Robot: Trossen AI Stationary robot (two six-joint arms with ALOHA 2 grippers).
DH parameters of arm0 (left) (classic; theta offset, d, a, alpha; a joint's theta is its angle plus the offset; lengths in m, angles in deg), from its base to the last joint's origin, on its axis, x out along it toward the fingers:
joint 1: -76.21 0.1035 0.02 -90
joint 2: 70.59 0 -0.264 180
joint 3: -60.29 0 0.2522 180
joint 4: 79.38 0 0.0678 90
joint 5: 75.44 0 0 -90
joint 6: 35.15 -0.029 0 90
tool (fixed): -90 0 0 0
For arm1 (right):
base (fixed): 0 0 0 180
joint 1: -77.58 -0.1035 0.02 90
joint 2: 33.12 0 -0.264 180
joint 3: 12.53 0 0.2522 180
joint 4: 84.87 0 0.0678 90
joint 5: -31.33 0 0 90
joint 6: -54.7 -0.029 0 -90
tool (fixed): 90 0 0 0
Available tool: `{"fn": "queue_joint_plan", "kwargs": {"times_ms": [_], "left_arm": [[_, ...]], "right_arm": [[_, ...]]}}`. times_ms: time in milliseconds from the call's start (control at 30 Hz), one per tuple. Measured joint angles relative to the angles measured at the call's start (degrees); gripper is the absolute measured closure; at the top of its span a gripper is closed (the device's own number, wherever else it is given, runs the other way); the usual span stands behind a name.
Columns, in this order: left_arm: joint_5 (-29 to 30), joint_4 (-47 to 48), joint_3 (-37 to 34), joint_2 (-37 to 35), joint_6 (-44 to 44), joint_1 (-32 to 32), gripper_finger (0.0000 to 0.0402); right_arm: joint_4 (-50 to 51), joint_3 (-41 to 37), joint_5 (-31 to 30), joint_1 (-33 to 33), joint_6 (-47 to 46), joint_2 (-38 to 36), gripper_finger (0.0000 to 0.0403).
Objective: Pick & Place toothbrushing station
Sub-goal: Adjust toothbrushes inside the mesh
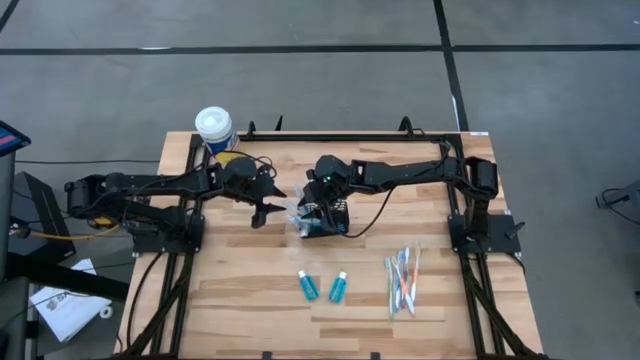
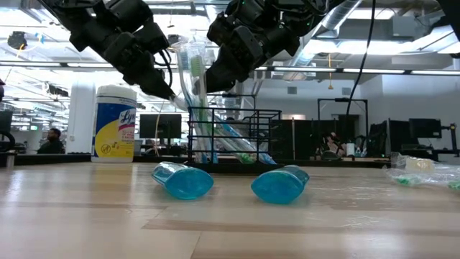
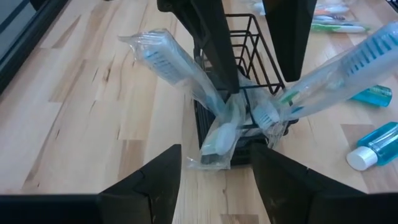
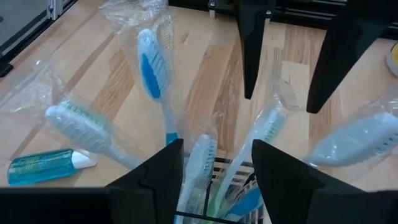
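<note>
The toothbrushing station, a small black wire basket (image 1: pixel 325 222) (image 2: pixel 233 137), stands on the wooden table's middle. Several plastic-wrapped toothbrushes (image 4: pixel 152 71) (image 3: pixel 165 59) stick up out of it and fan outward. My right gripper (image 1: pixel 312 205) (image 4: pixel 217 144) hovers open just above the basket's top, with wrapped brush heads in the gap between its fingers. My left gripper (image 1: pixel 262 208) (image 3: pixel 216 149) is open a little to the basket's left, pointing at it, with nothing between its fingers. Two teal tubes (image 1: pixel 308 287) (image 1: pixel 338 287) lie flat near the front. My right gripper has its fingers (image 4: pixel 165 174) on either side of the wrapped brush tops (image 4: pixel 202 158) that stand in the basket, coming slanting down from the table's right. Whether a finger touches the wrapping, I cannot tell.
A white-lidded canister with a yellow label (image 1: pixel 214 128) (image 2: pixel 115 122) stands at the far left corner. Several loose wrapped toothbrushes (image 1: pixel 402 280) lie at the front right. Bare wood shows at the front left.
</note>
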Motion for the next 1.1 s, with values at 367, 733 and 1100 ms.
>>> {"fn": "queue_joint_plan", "kwargs": {"times_ms": [367,733,1100], "left_arm": [[-0.2,0.3,0.0,0.0,-0.8,0.0,0.0391],[5.2,3.7,0.1,-2.8,-2.6,-1.1,0.0401],[12.1,14.1,4.8,-12.8,-5.5,-1.1,0.0401]], "right_arm": [[0.7,0.3,0.0,0.0,-0.2,0.0,0.0225],[1.8,1.9,0.0,0.1,-0.1,0.0,0.0225],[3.0,3.6,-0.2,0.1,0.6,0.0,0.0227]]}}
